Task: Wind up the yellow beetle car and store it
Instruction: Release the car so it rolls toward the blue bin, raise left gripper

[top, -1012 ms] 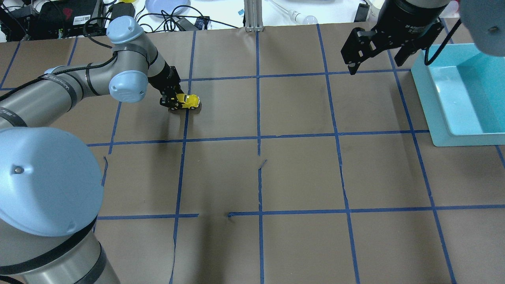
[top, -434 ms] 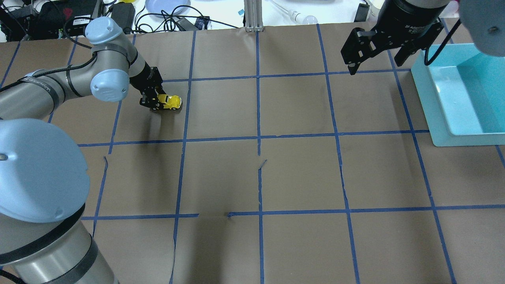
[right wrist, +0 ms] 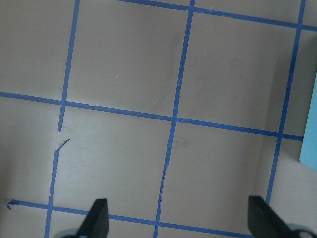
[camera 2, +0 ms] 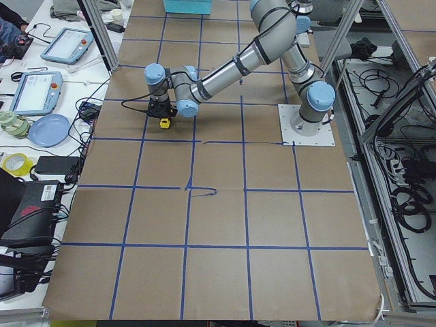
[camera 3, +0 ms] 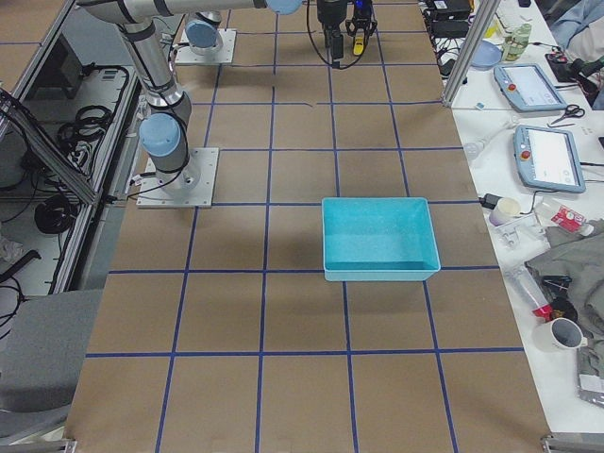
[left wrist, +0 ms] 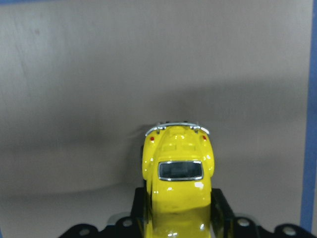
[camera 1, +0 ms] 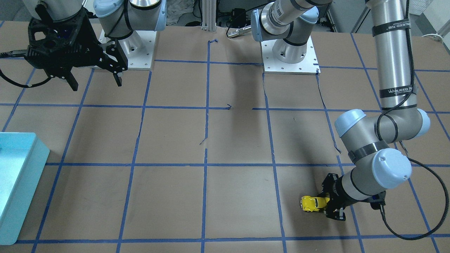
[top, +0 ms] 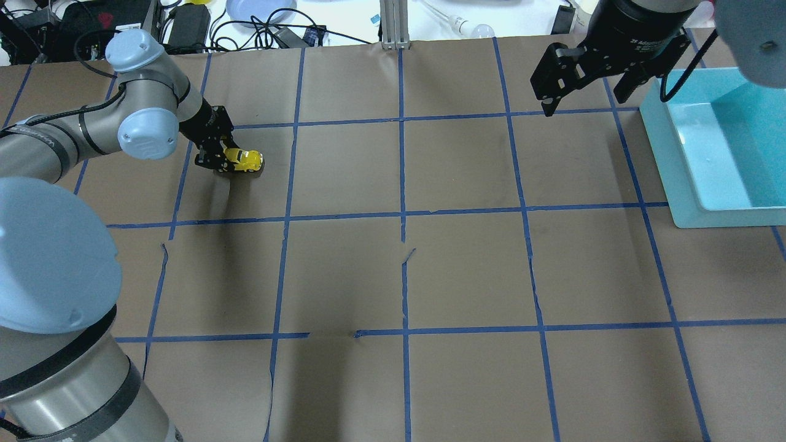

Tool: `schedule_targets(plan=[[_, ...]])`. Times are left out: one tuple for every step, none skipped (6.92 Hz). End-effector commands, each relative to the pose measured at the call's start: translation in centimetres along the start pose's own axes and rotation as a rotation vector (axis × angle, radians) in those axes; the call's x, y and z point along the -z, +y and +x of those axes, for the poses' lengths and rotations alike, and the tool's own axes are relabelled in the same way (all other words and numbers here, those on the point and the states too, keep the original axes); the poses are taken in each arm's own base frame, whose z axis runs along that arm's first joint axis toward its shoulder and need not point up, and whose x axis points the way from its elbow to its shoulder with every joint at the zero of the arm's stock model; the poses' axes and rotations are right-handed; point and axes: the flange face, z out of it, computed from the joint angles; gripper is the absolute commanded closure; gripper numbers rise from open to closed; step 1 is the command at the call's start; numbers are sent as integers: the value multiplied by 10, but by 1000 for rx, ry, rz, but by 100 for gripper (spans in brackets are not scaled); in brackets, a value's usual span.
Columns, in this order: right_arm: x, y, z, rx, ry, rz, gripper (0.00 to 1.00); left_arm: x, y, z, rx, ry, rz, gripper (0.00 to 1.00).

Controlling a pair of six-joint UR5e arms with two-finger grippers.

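left pincer [top: 228, 161] tight around yellow beetle car [top: 247, 161]; right pincer [top: 583, 103] agape

One camera sits high behind the robot, looking forward and down over the worktop [top: 466, 270]. A second faces it from across, tilted steeply down, with the arm bases along its top edge. Two more look along the worktop from either end, high and far off. All four share the tape grid [top: 402, 212]. The left wrist camera looks close along the left tool [left wrist: 179, 213] at the yellow car [left wrist: 178, 171]. The right wrist camera looks straight down from well above, past the right tool [right wrist: 181, 218].
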Motion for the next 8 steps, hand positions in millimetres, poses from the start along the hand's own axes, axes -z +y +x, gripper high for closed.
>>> schedule_targets(plan=[[0,0,0,0,-1,1,0,3,-41,-7,-32,-1,12,100],[0,0,0,0,-1,1,0,6,-59,-11,-33,-3,25,100],[0,0,0,1,-1,0,0,5,-73,-15,-25,-4,21,100],[0,0,0,1,1,-1,0,7,-82,-16,-43,-1,26,100],[0,0,0,1,1,-1,0,7,-99,-21,-22,-2,26,100],[0,0,0,1,1,-1,0,8,-116,-24,-4,1,28,100],[0,0,0,1,1,-1,0,8,-118,-25,1,2,27,100],[0,0,0,1,1,-1,0,19,-117,-26,0,17,34,30]])
